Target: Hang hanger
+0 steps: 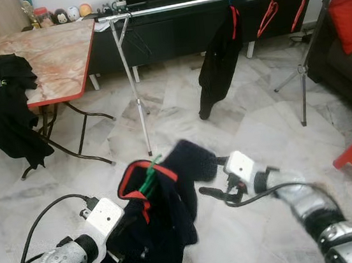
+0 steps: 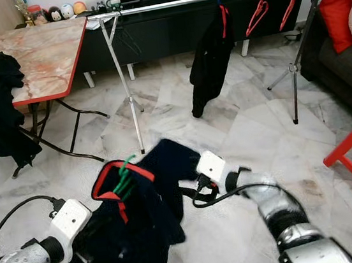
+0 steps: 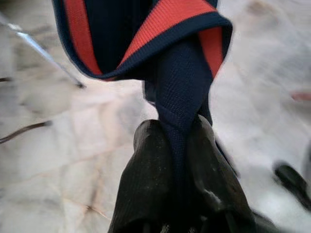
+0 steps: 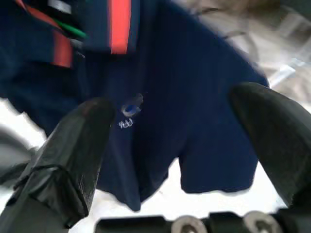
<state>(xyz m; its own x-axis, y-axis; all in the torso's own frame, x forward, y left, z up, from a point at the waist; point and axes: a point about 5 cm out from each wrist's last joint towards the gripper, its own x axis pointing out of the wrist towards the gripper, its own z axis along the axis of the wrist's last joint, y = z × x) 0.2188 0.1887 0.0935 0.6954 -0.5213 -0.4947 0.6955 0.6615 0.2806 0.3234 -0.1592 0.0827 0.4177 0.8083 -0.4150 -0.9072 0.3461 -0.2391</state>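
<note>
Dark blue cloth with a red-lined collar is what the robot holds up, a shirt (image 1: 157,217) on a green hanger (image 1: 148,177) whose hook pokes out of the neck hole. It is down low in front of the robot, well apart from the silver rail (image 1: 211,0) across the room, where a black shirt (image 1: 219,62) and two bare red hangers (image 1: 270,12) hang. The left gripper (image 3: 177,145) has its fingers squeezed tight on a fold of the shirt just under the collar. The right gripper (image 1: 218,187) is just beside the shirt's sleeve with its fingers spread wide and holding nothing. I think a few things could go wrong. The robot pinches only cloth, not the hanger, so the hanger could slide out of the neck and drop on the marble floor (image 1: 180,112). The shirt hangs low, so it could drag or get under the robot's feet as it walks over. The little green hook could also miss the rail if it tips sideways. A small pale logo (image 4: 129,114) sits on the chest of the shirt, but it is too blurry to read. Another black shirt (image 1: 3,108) hangs off the table (image 1: 57,56), with a tiny white mark I cannot read either.
</note>
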